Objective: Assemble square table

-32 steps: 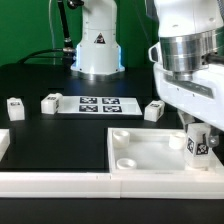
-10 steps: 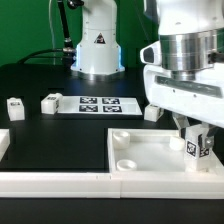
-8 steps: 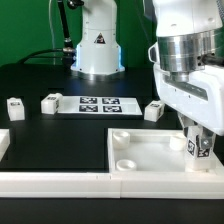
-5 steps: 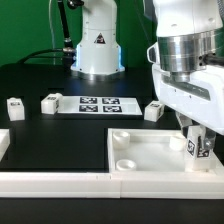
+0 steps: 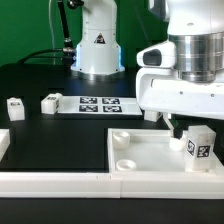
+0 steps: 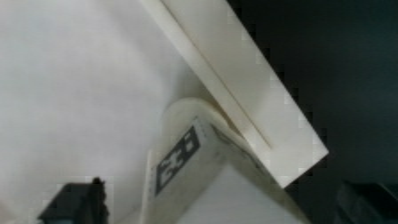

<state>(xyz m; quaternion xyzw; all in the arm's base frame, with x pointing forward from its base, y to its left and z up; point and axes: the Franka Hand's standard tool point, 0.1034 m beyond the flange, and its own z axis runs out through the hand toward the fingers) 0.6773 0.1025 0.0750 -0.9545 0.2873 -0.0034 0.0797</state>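
Note:
The white square tabletop [image 5: 150, 150] lies at the front on the exterior view's right, rim up, with round sockets in its corners. One short white leg [image 5: 199, 144] stands upright in its near right corner, its tag facing the camera. My gripper [image 5: 186, 126] hangs just above the leg and is open. In the wrist view the leg [image 6: 187, 165] lies between my two dark fingertips [image 6: 75, 202], with a gap on each side, beside the tabletop's rim [image 6: 249, 90].
Two loose legs [image 5: 14, 106] [image 5: 50, 102] lie at the back left, and another leg [image 5: 150, 113] shows half behind my hand. The marker board [image 5: 98, 104] lies mid-back before the robot base [image 5: 98, 45]. White border rails [image 5: 60, 180] run along the front.
My gripper has opened and let go of the leg, which stays standing in the corner. The hand has shifted a little sideways and turned.

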